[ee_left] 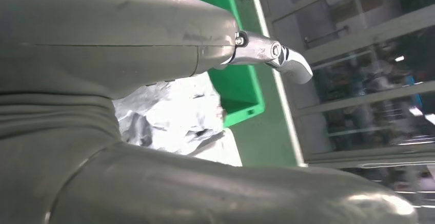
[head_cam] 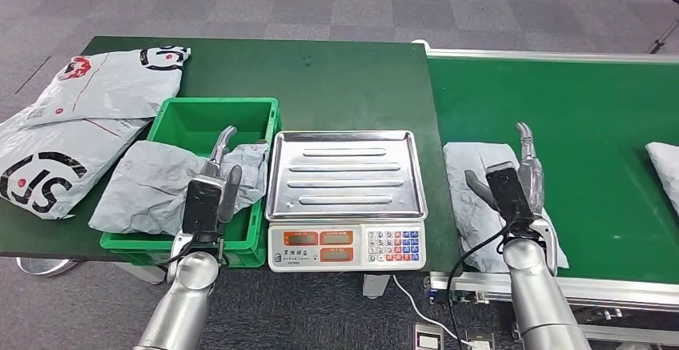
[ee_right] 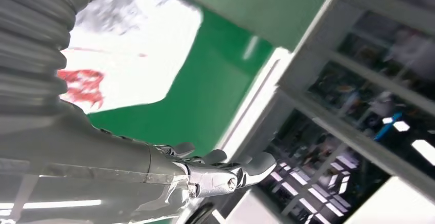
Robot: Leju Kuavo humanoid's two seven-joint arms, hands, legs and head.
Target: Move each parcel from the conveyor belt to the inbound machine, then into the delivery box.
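A crumpled grey parcel lies in the green delivery box, spilling over its front left rim. My left hand hovers just above that parcel with fingers stretched out, holding nothing; the left wrist view has the parcel under the hand. The inbound machine, a scale with a bare steel tray, stands between box and conveyor belt. Another grey parcel lies at the belt's near left end. My right hand is over its right side, fingers extended and open. In the right wrist view that parcel has a red mark.
Two large grey mailer bags lie on the green table left of the box. A further parcel sits at the belt's right edge. The scale's keypad and display face me. Grey carpet lies beyond the table.
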